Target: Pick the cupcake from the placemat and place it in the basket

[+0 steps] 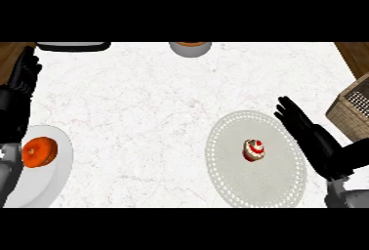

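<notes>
White marbled surface (144, 97), wood at the far corners. Cupcake (254, 150) at the middle of the lacy placemat (238, 190), untouched. Right hand (310, 134) by the right edge of the placemat, clear of the cupcake, fingers straight and spread, holding nothing. Basket (352, 108) beyond that hand, partly out of view. Left hand (20, 85) resting far left, fingers straight. Risks, likely: toppling or smearing the frosting on closing; clipping the basket wall during transfer.

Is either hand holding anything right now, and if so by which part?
Nothing is held. The right hand is open beside the round white lace placemat, apart from the small red-and-white frosted cupcake. The left hand rests open at the left edge.
</notes>
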